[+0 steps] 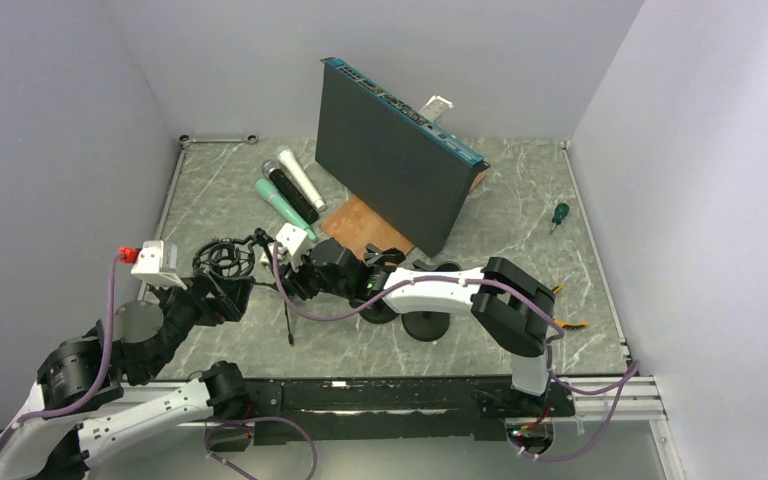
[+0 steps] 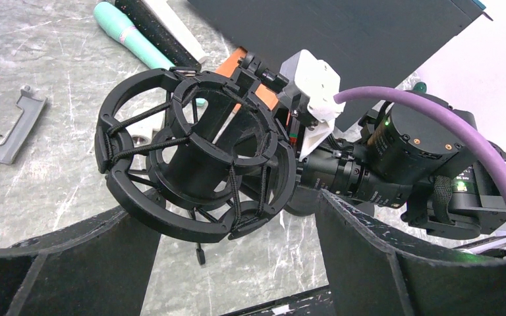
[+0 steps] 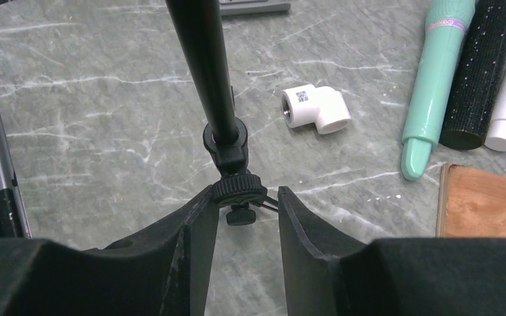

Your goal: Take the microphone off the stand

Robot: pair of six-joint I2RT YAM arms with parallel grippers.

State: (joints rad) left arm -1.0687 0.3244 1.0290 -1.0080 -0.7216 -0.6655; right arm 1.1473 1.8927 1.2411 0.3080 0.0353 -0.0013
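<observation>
- The shock mount [image 2: 171, 227] tops the stand [image 3: 204, 59] at about 9 o'clock on the table [image 1: 520, 250] in the top view. Inside its rings sits a dark cylinder, judged to be the microphone [image 2: 201, 161]; its identity is unconfirmed.
- Three loose handheld microphones [image 1: 290, 195] lie at 11 o'clock, well apart from the mount.
- Left gripper [image 2: 230, 217]: jaws wide apart, one finger on each side of the mount and below it. Contact with the lower ring cannot be told.
- Right gripper [image 3: 245, 194]: jaws apart, straddling the knurled knob [image 3: 238, 191] at the stand's joint. One finger touches the knob and the other stands clear, so nothing is clamped.
- Risk: a pinch on the round knob may slip or turn it, which would loosen the joint and let the mount droop.
- Risk: pulling on the mount before the stand is firmly held could tip the stand towards 9 o'clock.
- Risk: the left fingers may snag the elastic cords [image 2: 146, 148], so the mount stretches and the cylinder shifts.
- Risk: the purple cable [image 2: 435, 125] runs just beside the mount and may catch on it.
</observation>
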